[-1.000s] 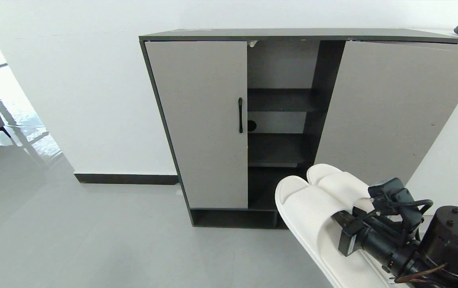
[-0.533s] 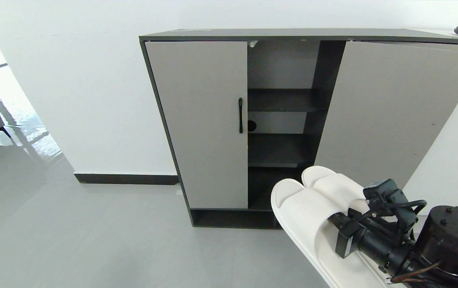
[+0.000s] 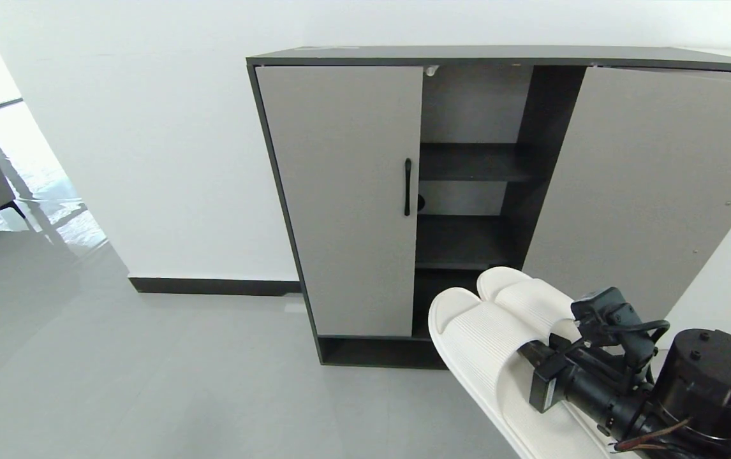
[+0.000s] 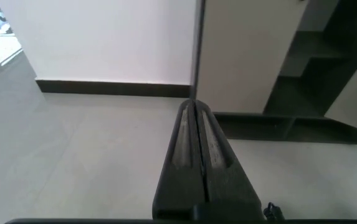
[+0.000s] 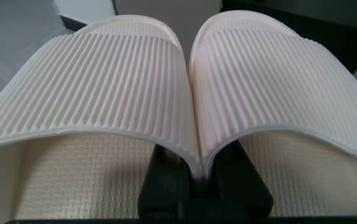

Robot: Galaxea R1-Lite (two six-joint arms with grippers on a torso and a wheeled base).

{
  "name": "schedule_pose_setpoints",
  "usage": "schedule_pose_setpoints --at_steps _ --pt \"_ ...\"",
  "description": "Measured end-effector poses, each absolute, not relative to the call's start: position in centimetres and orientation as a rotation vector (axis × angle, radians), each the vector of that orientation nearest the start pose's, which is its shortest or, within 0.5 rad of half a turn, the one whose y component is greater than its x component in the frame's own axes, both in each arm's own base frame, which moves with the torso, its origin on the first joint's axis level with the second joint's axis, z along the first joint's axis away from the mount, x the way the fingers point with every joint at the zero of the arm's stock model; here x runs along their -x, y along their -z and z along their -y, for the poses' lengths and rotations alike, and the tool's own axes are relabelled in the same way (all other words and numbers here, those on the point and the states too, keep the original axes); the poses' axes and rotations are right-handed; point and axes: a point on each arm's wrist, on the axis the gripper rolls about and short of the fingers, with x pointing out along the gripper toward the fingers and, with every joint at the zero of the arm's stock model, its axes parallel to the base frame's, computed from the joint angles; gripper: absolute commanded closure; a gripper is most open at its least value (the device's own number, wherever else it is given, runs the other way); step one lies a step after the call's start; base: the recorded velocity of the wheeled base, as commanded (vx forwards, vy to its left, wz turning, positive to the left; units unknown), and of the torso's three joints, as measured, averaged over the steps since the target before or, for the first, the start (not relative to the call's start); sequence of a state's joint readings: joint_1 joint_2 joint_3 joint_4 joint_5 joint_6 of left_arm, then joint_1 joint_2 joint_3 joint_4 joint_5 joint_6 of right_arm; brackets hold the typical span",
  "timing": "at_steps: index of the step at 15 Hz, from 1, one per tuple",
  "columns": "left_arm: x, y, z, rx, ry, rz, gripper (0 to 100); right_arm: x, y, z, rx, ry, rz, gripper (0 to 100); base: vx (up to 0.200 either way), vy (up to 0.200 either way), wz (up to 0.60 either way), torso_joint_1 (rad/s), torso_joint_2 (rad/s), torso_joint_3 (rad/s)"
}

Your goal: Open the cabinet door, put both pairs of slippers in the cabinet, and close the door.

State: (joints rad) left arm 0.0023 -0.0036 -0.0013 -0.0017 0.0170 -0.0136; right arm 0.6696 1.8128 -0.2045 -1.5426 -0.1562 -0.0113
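Dark grey two-door cabinet (image 3: 499, 56) with pale grey panels: right door (image 3: 646, 185) swung wide open, dark shelves exposed; left door (image 3: 340, 191) shut, with a black bar handle (image 3: 407, 187) at its inner edge. Pair of white ribbed foam slippers (image 3: 487, 331), side by side and touching, toes toward the cabinet's open lower compartment. They sit off the floor just in front of it, inner edges pinched together in the right gripper (image 5: 200, 177).

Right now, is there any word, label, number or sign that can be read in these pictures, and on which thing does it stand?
There are none to read.
The cabinet shows plain grey doors and dark shelves with no writing.
The white slippers, held in the right claw, show only ribs.
The left claw bears no mark.
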Motion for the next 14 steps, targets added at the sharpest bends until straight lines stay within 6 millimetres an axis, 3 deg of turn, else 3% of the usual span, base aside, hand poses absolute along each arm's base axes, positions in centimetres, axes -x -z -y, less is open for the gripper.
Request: schedule_pose_setpoints --at_steps 2,6,10,14 --pt "2.3 -7.6 0.0 0.014 -0.019 0.006 100 -19.7 -10.7 -14.2 0.043 -0.421 -0.061 100 0.000 0.200 0.00 0.005 0.00 0.005" --pt "2.3 -7.6 0.0 0.014 -0.019 0.007 100 -21.3 -10.5 -12.3 0.040 -0.041 -0.060 100 0.000 0.000 0.00 0.000 0.00 0.000" --pt "2.3 -7.6 0.0 0.011 -0.022 0.007 100 -23.2 -10.7 -11.4 0.015 0.041 -0.024 100 0.000 0.000 0.00 0.000 0.00 0.000" --pt "2.3 -7.6 0.0 0.007 -0.024 0.005 100 -24.0 -10.8 -11.0 0.013 0.070 -0.016 100 0.200 0.000 0.00 0.002 0.00 0.001"
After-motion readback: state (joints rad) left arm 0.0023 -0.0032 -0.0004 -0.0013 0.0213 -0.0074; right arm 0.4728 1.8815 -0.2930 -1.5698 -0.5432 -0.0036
